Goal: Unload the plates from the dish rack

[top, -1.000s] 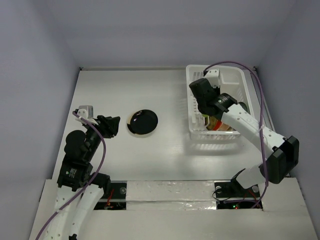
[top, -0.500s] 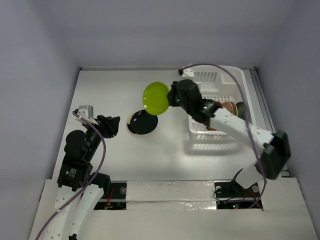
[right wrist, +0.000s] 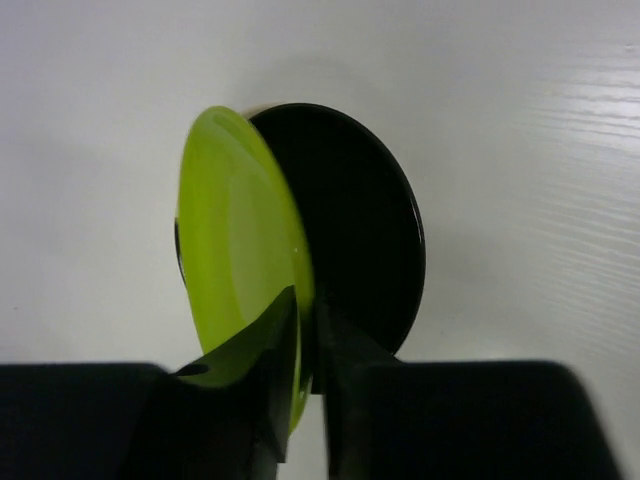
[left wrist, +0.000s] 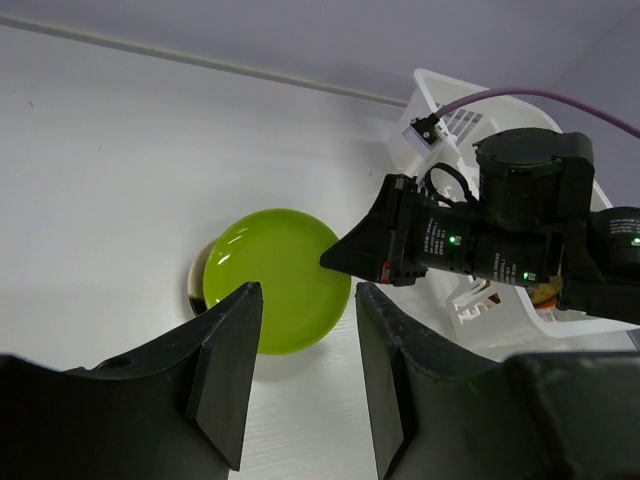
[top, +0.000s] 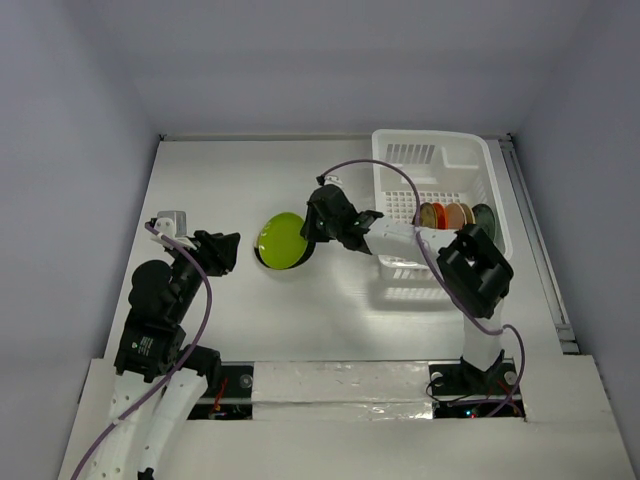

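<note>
My right gripper [top: 312, 228] is shut on the rim of the lime green plate [top: 282, 240] and holds it tilted just over the dark green-black plate [right wrist: 365, 225] lying on the table. The right wrist view shows the lime plate [right wrist: 235, 240] pinched between the fingers [right wrist: 307, 330]. It also shows in the left wrist view [left wrist: 275, 280], with the dark plate's edge [left wrist: 195, 285] under it. The white dish rack [top: 440, 160] at the back right holds several upright plates [top: 450, 214], among them orange-red, tan and dark ones. My left gripper [top: 222, 250] is open and empty, left of the plates.
White walls close in the table on the left, back and right. The right arm's forearm [top: 400, 238] stretches from the rack's front right corner toward the middle. A purple cable [top: 360, 175] loops above it.
My right gripper has carried the lime green plate out of the rack, leftward and down onto the dark plate. The left arm has not moved.
</note>
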Controlling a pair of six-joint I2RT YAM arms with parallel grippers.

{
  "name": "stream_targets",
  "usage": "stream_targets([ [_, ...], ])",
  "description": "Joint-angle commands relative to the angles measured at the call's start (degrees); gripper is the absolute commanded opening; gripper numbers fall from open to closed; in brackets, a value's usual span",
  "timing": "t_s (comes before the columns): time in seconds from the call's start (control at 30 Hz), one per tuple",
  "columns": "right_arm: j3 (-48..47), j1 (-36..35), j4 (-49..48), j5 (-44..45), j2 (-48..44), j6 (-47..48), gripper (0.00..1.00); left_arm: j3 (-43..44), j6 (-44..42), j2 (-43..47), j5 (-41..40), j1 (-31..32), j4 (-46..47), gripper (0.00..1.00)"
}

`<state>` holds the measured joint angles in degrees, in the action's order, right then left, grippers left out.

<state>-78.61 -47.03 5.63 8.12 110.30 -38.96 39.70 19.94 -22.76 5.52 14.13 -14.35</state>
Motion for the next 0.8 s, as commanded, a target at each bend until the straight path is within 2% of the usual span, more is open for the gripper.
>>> stream_targets([
  [0.0,-1.4,0.0,-6.0,-4.3,1.2,-2.2,0.24,0.8,-0.3,-0.3,-0.1,-0.2,3.1,0.39],
  [0.07,-2.7,0.0,-1.7,-4.7,2.1,-0.4,0.32,0.6,-0.3,-0.3,-0.1,-0.2,3.1,0.39],
  [0.17,-2.3,0.0,0.0,-1.6,0.5,1.3,0.62,0.7,-0.3,0.0,-0.2,-0.2,3.0,0.39],
  [0.2,-2.2,0.0,0.6,0.3,-1.3,1.9,0.68,0.6,-0.4,0.0,-0.2,-0.2,3.0,0.39],
  [0.37,-0.6,0.0,5.5,5.5,-10.4,6.2,0.71,0.7,-0.3,-0.1,-0.2,-0.2,3.0,0.39],
  [0.47,4.0,0.0,8.9,11.4,-20.6,8.4,0.58,0.6,-0.4,0.1,-0.2,-0.2,3.0,0.39],
  [0.5,5.7,0.0,9.2,13.2,-23.6,8.8,0.38,0.6,-0.4,0.1,-0.2,-0.2,3.0,0.39],
  [0.57,8.5,1.1,13.1,20.3,-31.3,8.8,0.06,0.6,-0.3,0.4,-0.1,-0.2,3.1,0.39],
  [0.6,10.6,2.0,15.1,23.0,-33.5,8.4,0.00,0.6,-0.3,0.5,-0.1,-0.2,3.1,0.39],
  [0.63,11.5,3.0,17.5,28.4,-35.3,7.9,0.00,0.6,-0.4,0.7,0.0,-0.2,3.1,0.39],
  [0.77,15.9,10.5,26.2,35.6,-42.4,7.2,0.00,0.6,-0.3,0.8,0.5,-0.2,3.3,0.39],
])
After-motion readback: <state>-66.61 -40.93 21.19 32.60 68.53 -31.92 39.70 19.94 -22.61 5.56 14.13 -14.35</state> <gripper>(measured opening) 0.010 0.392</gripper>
